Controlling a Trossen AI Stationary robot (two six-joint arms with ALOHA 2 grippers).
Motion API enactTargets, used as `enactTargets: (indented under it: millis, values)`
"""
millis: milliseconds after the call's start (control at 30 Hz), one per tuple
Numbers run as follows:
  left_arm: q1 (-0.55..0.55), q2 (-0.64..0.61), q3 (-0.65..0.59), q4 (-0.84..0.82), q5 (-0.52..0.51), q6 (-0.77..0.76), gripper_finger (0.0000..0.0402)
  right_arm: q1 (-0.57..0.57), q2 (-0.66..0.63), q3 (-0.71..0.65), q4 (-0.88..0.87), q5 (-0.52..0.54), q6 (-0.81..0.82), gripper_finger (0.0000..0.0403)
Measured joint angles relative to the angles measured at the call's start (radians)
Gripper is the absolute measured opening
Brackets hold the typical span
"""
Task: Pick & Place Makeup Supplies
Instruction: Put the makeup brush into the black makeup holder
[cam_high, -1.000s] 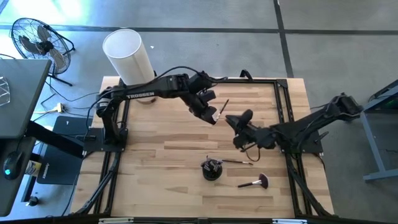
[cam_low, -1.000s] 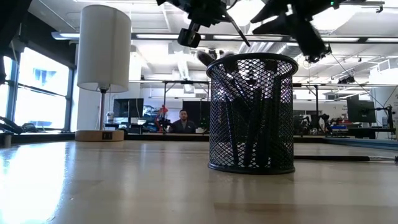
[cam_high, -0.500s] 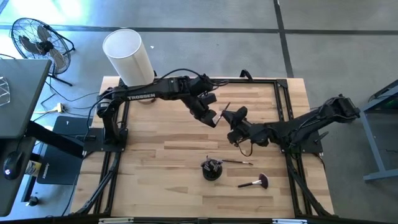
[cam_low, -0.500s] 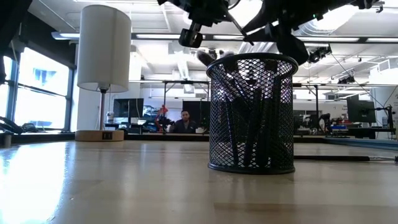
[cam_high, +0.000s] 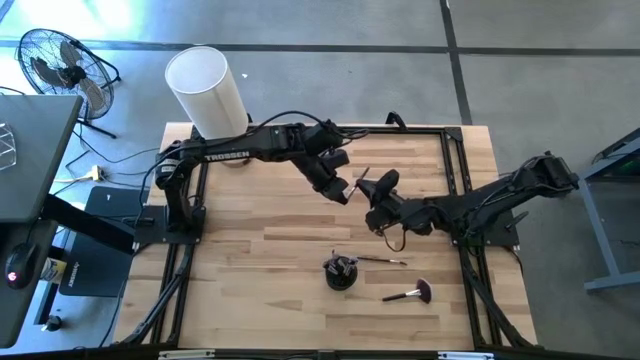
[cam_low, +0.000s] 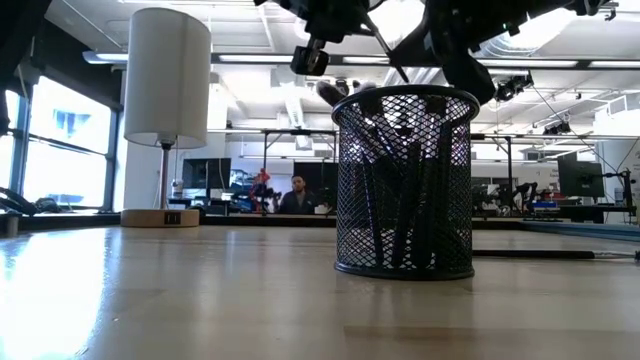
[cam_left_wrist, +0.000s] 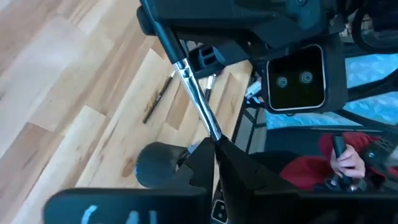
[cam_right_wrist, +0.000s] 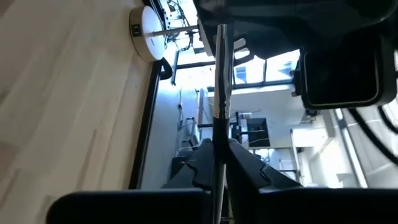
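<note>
A slim makeup brush (cam_high: 360, 176), with a silver stem and a dark end, hangs in the air over the table's middle between my two grippers. My left gripper (cam_high: 347, 189) comes from the far left and is shut on it. My right gripper (cam_high: 367, 188) comes from the right and is also shut on it. A black mesh cup (cam_high: 340, 271) stands near the front edge with several brushes upright in it. A thin brush (cam_high: 381, 260) and a brush with a reddish-brown fluffy head (cam_high: 411, 293) lie flat on the wood beside the cup. My left gripper pinches the brush's silver stem (cam_left_wrist: 210, 127) between its two fingers at one end. The brush runs straight out from the fingertips toward the other gripper, lifted clear of the table. My right gripper pinches the brush's dark end (cam_right_wrist: 217, 127) between its two fingers. The brush sits crosswise to the fingers, and its silver stem (cam_right_wrist: 220, 68) reaches on to the left gripper.
A big white cylinder (cam_high: 205, 88) stands at the far left corner. A black frame (cam_high: 455, 160) borders the table. A fan (cam_high: 60, 65) stands on the floor beyond the table. A person (cam_low: 296, 192) sits in the room behind.
My right gripper has moved toward the table's left and far side, up to the brush held by my left gripper, and has shut on the brush's dark end. My left gripper and the brush have stayed in place.
</note>
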Motion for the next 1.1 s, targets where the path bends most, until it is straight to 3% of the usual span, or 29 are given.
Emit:
enactTargets:
  millis: [233, 400, 567, 733, 900, 1100]
  values:
    - [0.001, 0.000, 0.000, 0.000, -0.021, 0.025, 0.0064, 0.001, 0.000, 0.000, -0.097, 0.023, 0.089, 0.0019]
    - [0.035, -0.001, 0.000, -0.025, -0.080, 0.113, 0.0086, 0.025, 0.000, 0.000, -0.204, 0.114, 0.288, 0.0010]
    - [0.049, -0.084, 0.002, -0.164, -0.329, 0.210, 0.0077, 0.087, -0.017, 0.000, -0.408, 0.176, 0.724, 0.0010]
    - [0.008, -0.182, -0.026, -0.236, -0.553, 0.338, 0.0042, 0.123, -0.100, 0.000, -0.607, 0.044, 1.313, 0.0010]
    - [-0.066, -0.337, -0.229, -0.112, -0.766, 0.411, 0.0006, 0.142, -0.202, 0.000, -0.637, -0.091, 1.573, 0.0010]
    - [-0.144, -0.616, -0.697, 0.249, -0.793, 0.388, 0.0002, 0.184, -0.214, 0.000, -0.398, -0.149, 1.553, 0.0010]
